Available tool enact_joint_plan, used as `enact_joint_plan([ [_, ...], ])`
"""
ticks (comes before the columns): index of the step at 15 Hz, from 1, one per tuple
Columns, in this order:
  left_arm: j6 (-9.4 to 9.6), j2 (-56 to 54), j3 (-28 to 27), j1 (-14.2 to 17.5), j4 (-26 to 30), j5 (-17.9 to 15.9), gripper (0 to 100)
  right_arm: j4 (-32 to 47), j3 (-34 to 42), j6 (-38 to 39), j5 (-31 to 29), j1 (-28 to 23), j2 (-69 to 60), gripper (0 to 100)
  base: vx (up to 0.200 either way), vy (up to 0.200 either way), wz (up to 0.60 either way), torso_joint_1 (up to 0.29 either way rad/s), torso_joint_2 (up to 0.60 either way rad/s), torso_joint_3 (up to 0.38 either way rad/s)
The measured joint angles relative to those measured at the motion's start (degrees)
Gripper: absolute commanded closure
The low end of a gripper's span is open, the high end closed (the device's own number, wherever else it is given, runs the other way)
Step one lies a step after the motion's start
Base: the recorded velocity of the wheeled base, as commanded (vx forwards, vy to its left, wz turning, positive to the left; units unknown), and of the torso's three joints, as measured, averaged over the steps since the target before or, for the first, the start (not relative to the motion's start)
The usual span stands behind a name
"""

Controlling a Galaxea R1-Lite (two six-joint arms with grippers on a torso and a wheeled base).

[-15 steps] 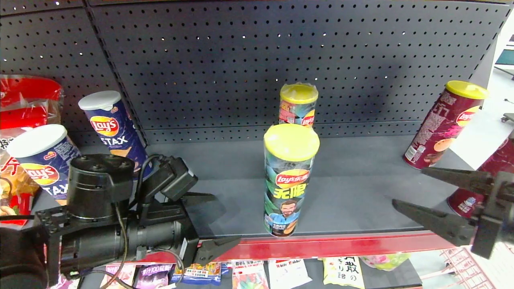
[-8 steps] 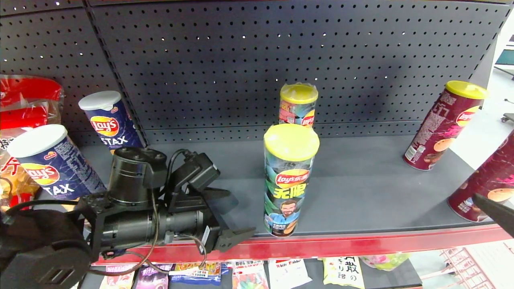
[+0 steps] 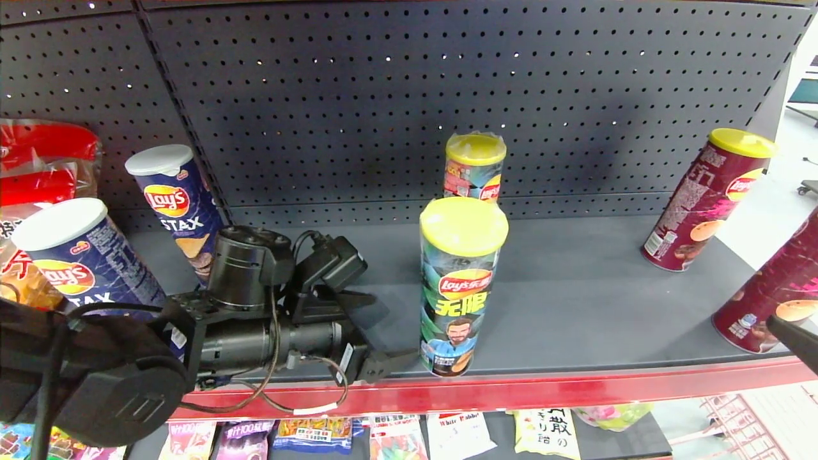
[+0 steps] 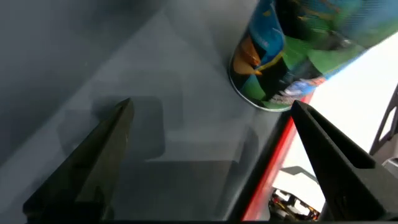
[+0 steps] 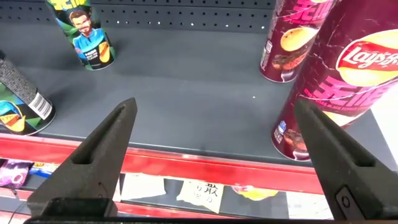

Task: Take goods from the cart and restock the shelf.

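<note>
Yellow-lidded green can (image 3: 461, 287) just beside left pincer (image 3: 396, 327); maroon cans (image 3: 706, 198) right.

Clearance on the shelf deck (image 3: 575, 300): two lanes, one central obstacle.
I read bare deck from the red front edge back to the pegboard between the front green can (image 3: 461, 287) and the maroon cans (image 3: 706, 198) at right. The rear green can (image 3: 474, 167) stands directly behind the front one. The left lane, bounded by the blue cans (image 3: 176, 195), is occupied by my left gripper (image 3: 382, 332), fingers spread.
</note>
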Motion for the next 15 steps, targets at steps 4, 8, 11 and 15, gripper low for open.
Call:
enact_joint_plan([
  [4,-0.02,1.7,-2.3,0.0,0.0,0.1,0,0.0,0.0,0.0,0.1,0.0,0.1,0,0.0,0.0,0.0,0.0,0.0,0.0],
  [8,0.06,2.9,-3.3,-0.1,0.0,0.1,0,0.0,0.2,0.1,0.1,0.0,0.2,0,0.0,0.0,0.0,0.0,0.0,0.0],
  [11,0.05,3.3,-3.5,-0.1,0.0,0.1,0,0.0,0.2,0.9,0.1,0.1,0.3,0,0.0,0.0,0.0,0.0,0.0,0.0],
  [15,0.06,3.6,-3.8,-0.2,0.0,0.1,0,0.0,0.2,1.0,0.1,0.1,0.4,0,0.0,0.0,0.0,0.0,0.0,0.0],
])
